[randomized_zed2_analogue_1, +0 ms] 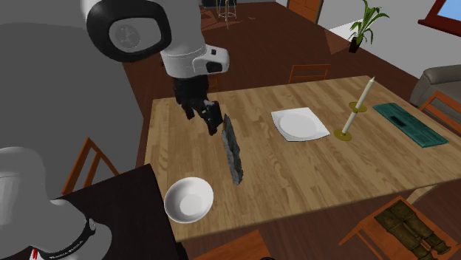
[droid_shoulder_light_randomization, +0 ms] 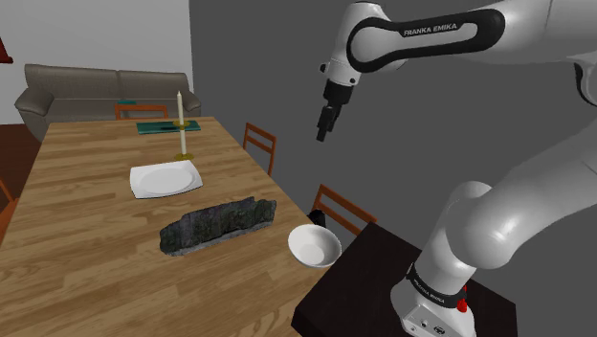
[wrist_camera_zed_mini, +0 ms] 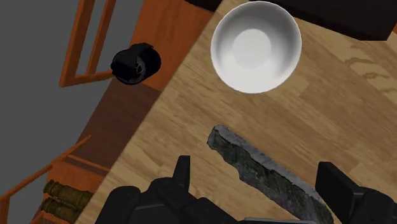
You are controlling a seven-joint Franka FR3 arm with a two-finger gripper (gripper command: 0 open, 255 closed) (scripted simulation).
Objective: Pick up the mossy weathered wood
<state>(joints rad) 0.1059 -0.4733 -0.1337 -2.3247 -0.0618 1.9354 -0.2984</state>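
Observation:
The mossy weathered wood (droid_shoulder_light_randomization: 218, 226) is a long, dark grey-green slab lying flat on the wooden table (droid_shoulder_light_randomization: 86, 258), near the edge closest to the stand. In the second exterior view the wood (randomized_zed2_analogue_1: 233, 148) runs away from the white bowl. My black gripper (droid_shoulder_light_randomization: 323, 132) hangs open in the air well above the table. From the second exterior view the gripper (randomized_zed2_analogue_1: 210, 120) sits over the slab's far end. In the wrist view the wood (wrist_camera_zed_mini: 267, 175) lies far below, between my spread fingers (wrist_camera_zed_mini: 182, 173), untouched.
A white bowl (droid_shoulder_light_randomization: 314, 246) stands by the table corner nearest the stand. A white plate (droid_shoulder_light_randomization: 165, 179), a candle in a brass holder (droid_shoulder_light_randomization: 181, 124) and a green tray (droid_shoulder_light_randomization: 167, 125) lie further along. Orange chairs (droid_shoulder_light_randomization: 260, 141) line the table edge. A black round object (wrist_camera_zed_mini: 135, 62) lies on an orange chair.

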